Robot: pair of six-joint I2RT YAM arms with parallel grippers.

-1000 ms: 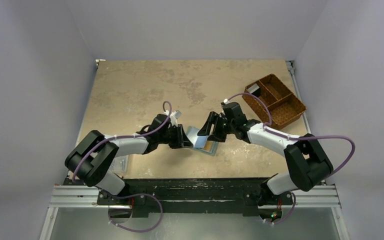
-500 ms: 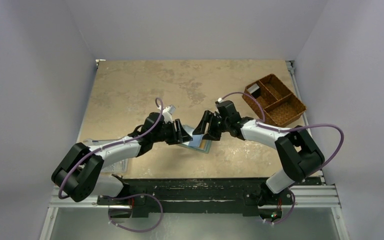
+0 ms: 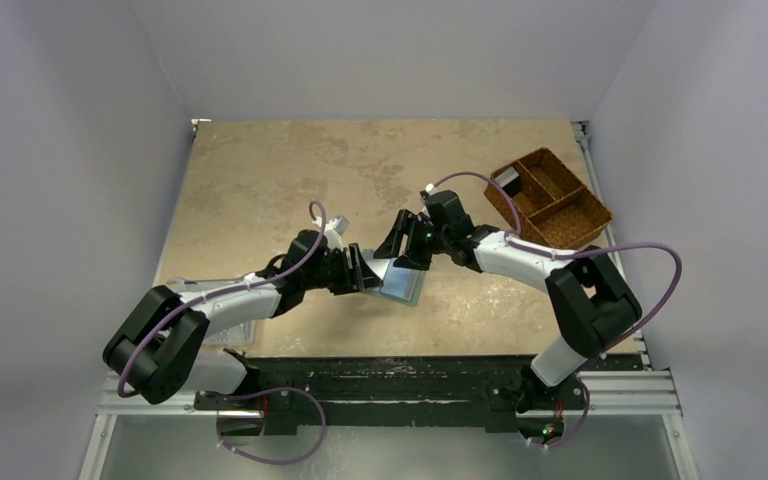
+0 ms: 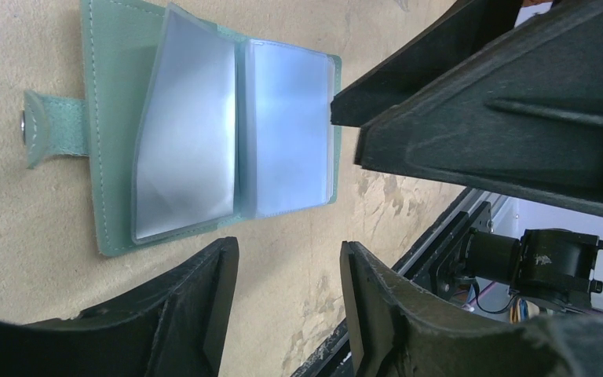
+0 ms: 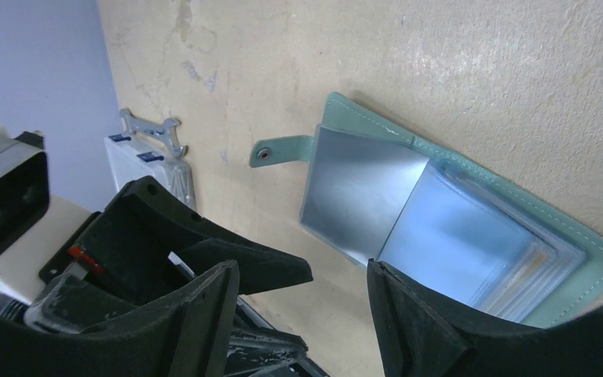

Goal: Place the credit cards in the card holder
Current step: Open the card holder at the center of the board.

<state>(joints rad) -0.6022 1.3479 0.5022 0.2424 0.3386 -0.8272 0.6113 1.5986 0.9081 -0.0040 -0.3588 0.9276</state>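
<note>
At desk centre, slightly near: 1 card holder (image 3: 401, 281), lying open and flat, inside facing up, between the two pincers. It is blue-green and soft, with a stitched rim, rounded corners and a short strap with a round snap sticking out of one long edge. Inside is a stack of clear plastic sleeves with strong glare; two leaves are spread and one bows up a little. Card count cannot be told: only 1 tan-orange card (image 5: 523, 273) shows faintly through the sleeves.

2 arms. The left pincer (image 3: 361, 272) is just left of the holder, fingers apart, nothing between them. The right pincer (image 3: 401, 246) is at the holder's far edge, fingers apart and empty, with one tip at the holder's rim; contact unclear.

1 brown divided basket (image 3: 550, 201) sits far right, well apart. 1 box (image 5: 137, 157) of metal parts is at the left near edge of the desk (image 3: 280, 170).
</note>
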